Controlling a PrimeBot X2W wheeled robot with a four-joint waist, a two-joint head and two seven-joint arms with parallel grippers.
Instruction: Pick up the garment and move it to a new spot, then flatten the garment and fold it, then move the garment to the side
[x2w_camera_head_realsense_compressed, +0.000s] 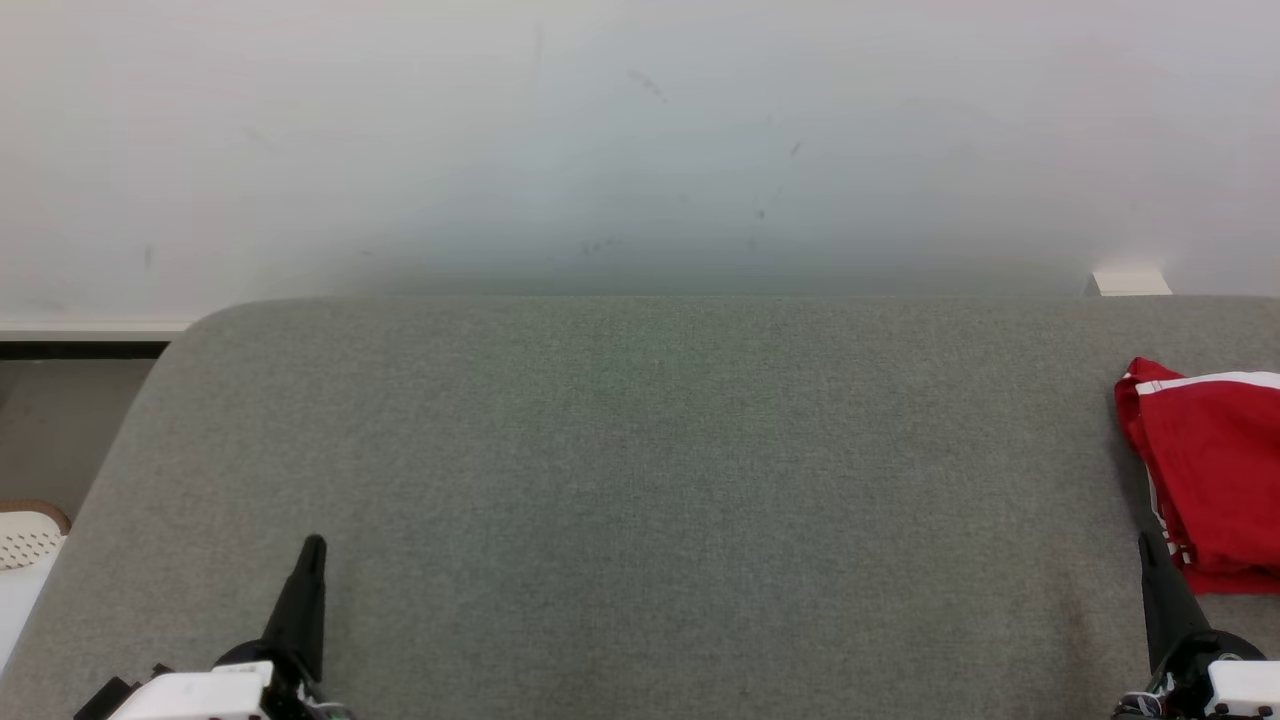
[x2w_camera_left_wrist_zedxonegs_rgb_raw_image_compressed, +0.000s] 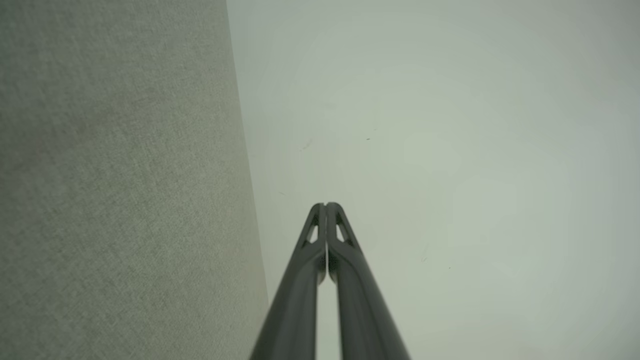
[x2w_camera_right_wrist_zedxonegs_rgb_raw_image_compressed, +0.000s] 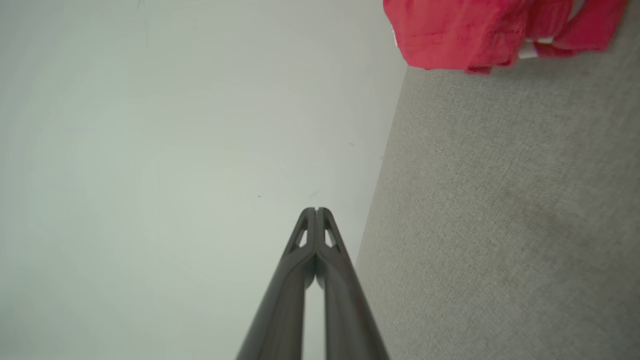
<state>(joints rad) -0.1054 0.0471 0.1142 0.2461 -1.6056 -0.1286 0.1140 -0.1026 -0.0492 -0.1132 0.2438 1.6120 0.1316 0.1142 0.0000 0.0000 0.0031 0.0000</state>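
Here, head view: grey felt table (x2w_camera_head_realsense_compressed: 640, 480) w/ the red garment (x2w_camera_head_realsense_compressed: 1215, 470) at its right side, about midway between near and far edges, running off the frame's right border. It has white trim and lies as a low heap. Whether that heap is bunched or loosely folded can't be settled, since part of it is cut off.

L gripper (x2w_camera_head_realsense_compressed: 313, 545), near left: fingers pressed together, nothing between them, well apart from the cloth. R gripper (x2w_camera_head_realsense_compressed: 1146, 548), near right: fingers likewise together and empty, tip just beside the garment's near-left hem. Both wrist views show each pair closed tip to tip, pointing along the table edge toward the pale wall (x2w_camera_head_realsense_compressed: 600, 150). The R wrist view also catches the garment (x2w_camera_right_wrist_zedxonegs_rgb_raw_image_compressed: 450, 35) ahead of the fingers.

Stage: the layout fits two readings, i.e. garment waiting at the side for pickup, or already folded and parked there.

Technique note, valid for either: the R arm sits close to the cloth, so any travel it makes is best begun w/ a lift off the felt. Otherwise the closed tip may snag the hem and drag the heap out of shape.
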